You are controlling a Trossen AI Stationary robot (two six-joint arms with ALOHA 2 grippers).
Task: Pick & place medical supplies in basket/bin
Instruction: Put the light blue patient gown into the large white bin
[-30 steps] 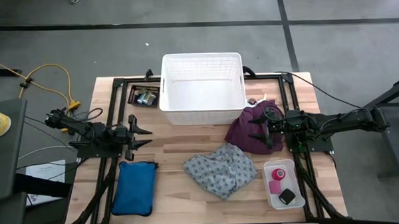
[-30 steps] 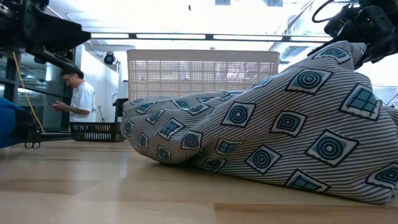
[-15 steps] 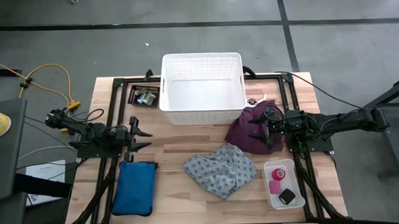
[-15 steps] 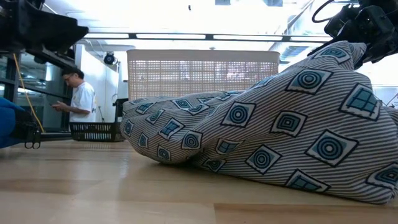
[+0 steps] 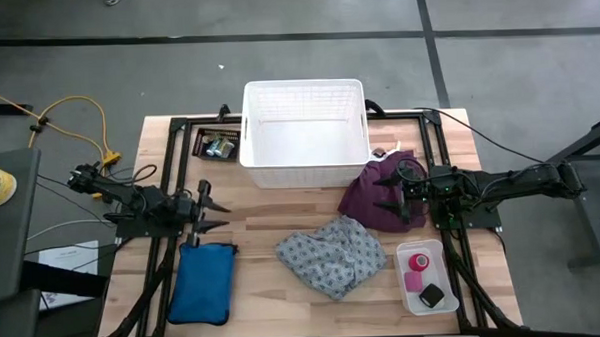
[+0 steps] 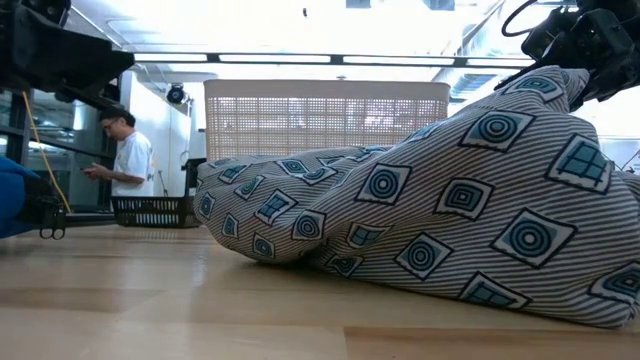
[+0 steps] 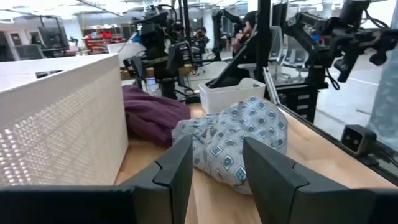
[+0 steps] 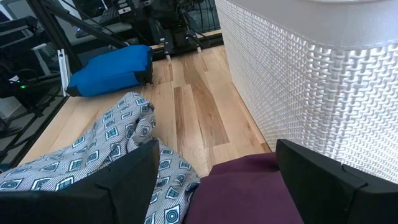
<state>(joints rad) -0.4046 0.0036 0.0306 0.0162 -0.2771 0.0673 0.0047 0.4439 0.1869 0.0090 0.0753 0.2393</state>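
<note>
Since a second ago my left gripper (image 5: 213, 207) has moved a little toward the table's front edge, while everything else lies as it did. It hovers with its fingers apart, holding nothing, well above the wooden table (image 5: 262, 215) and near the upper end of a blue pouch (image 5: 203, 283). From its wrist view I look between the two dark fingers (image 7: 175, 175) at the grey patterned cloth (image 7: 237, 141), which sits well apart from this gripper toward the middle of the table.

Behind it, at the far edge, stands the white basket (image 5: 304, 134), with nothing visible inside it. A small black tray (image 5: 218, 144) with a few bits in it lies just beside the basket's left wall.

The grey patterned cloth is bunched in a heap in front of the basket, near the table's centre; in the low view it fills most of the frame. The purple cloth (image 5: 373, 198) is heaped to its right and a bit farther back, touching or nearly touching the basket's front right corner.

My right gripper (image 5: 389, 198) is directly over the purple cloth, fingers spread wide with the cloth lying between and below them; I cannot tell whether they touch it.

Nearer the front right corner sits a clear tray (image 5: 424, 275) holding the pink tape roll (image 5: 418, 266) and the small black block (image 5: 432, 296), well apart from the right gripper.

A person (image 6: 124, 158) stands in the room beyond.
</note>
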